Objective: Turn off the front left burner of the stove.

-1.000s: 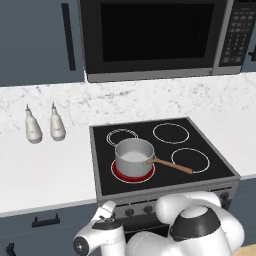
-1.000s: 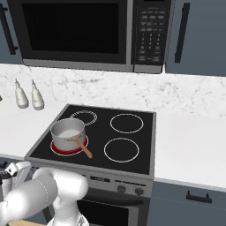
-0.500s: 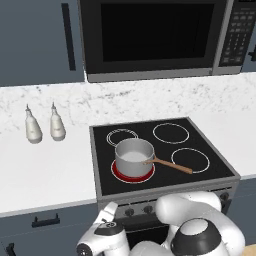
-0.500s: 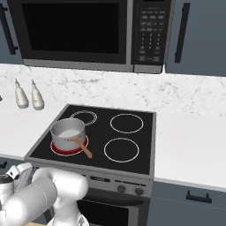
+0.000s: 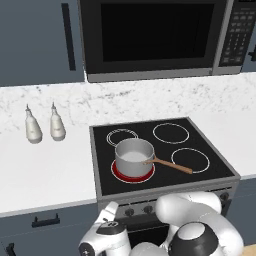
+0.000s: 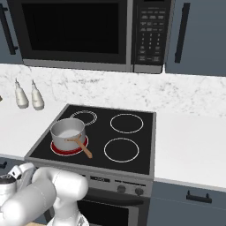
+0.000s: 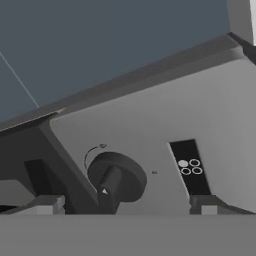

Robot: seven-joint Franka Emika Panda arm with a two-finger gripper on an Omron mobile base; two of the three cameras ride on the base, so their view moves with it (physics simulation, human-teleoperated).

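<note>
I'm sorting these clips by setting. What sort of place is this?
A home-style kitchen, rendered: a black glass stove with a saucepan on its glowing front left burner, a microwave above, and marble-look counters.

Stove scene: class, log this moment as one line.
front left burner: glowing red | saucepan: on it | gripper: open, knob between fingertips

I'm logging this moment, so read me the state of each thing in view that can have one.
front left burner: glowing red, on.
other three burners: white outlines, no glow.
saucepan: upright on the front left burner, wooden handle toward the front right ring.
knob: not yet gripped, between the fingertips.
gripper: open, fingertips either side of the knob.
microwave: door closed.
</note>
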